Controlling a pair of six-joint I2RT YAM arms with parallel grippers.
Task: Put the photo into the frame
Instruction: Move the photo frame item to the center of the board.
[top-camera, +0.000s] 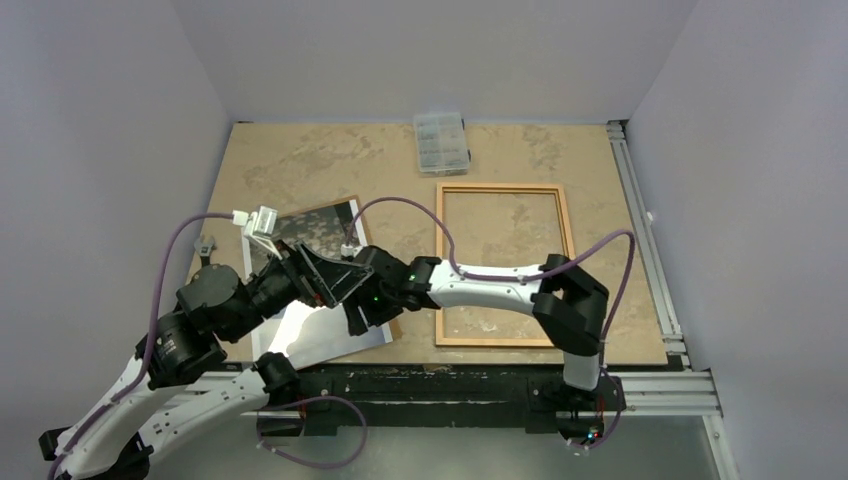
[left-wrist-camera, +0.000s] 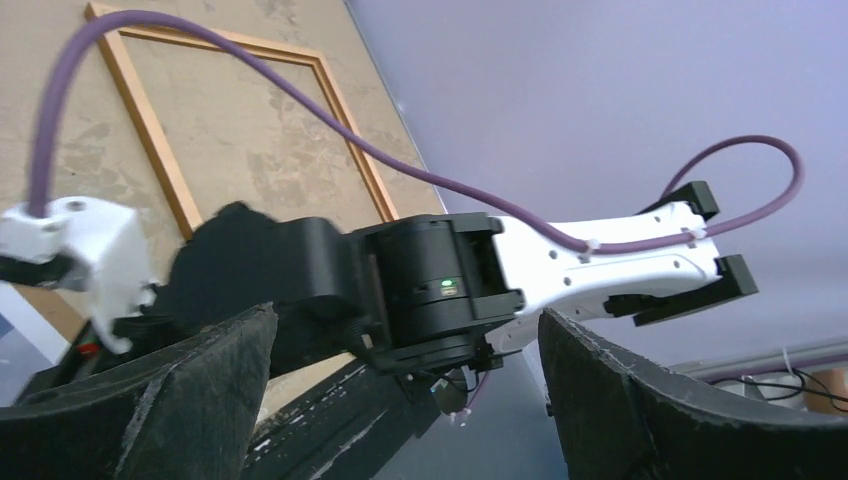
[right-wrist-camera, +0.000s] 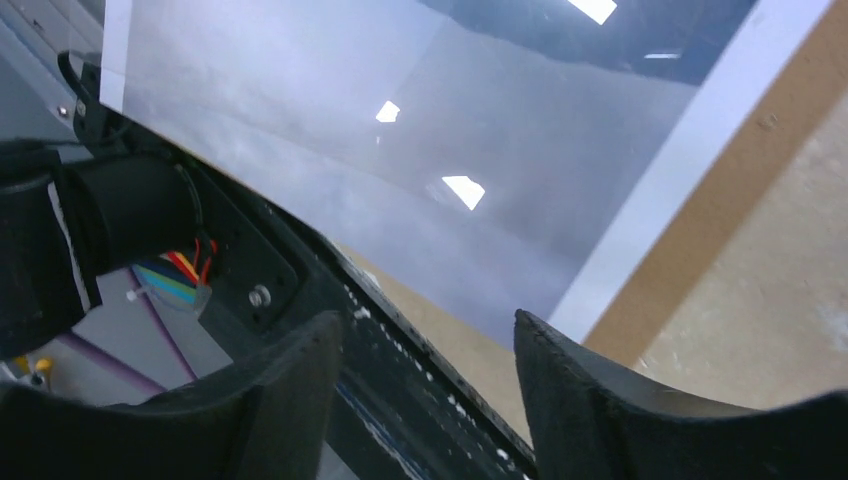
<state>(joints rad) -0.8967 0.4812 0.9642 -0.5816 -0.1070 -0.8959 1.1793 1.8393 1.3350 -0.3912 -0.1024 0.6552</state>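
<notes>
The photo (top-camera: 312, 232) lies flat at the left of the table on a brown backing board (top-camera: 394, 329). The orange-brown frame (top-camera: 571, 245) lies flat to its right with bare table showing through it. My left gripper (top-camera: 332, 280) hovers over the middle of the photo, open and empty. In the left wrist view its jaws (left-wrist-camera: 405, 330) face the right arm, with the frame (left-wrist-camera: 150, 125) beyond. My right gripper (top-camera: 364, 316) is open and empty at the photo's near right edge. The right wrist view (right-wrist-camera: 428, 330) shows the glossy photo (right-wrist-camera: 400, 150), its white border and the backing board (right-wrist-camera: 690, 230).
A small clear compartment box (top-camera: 441, 142) stands at the back of the table. A metal rail (top-camera: 640, 220) runs along the table's right side and a black rail (top-camera: 450, 385) along the near edge. The two arms are close together over the photo.
</notes>
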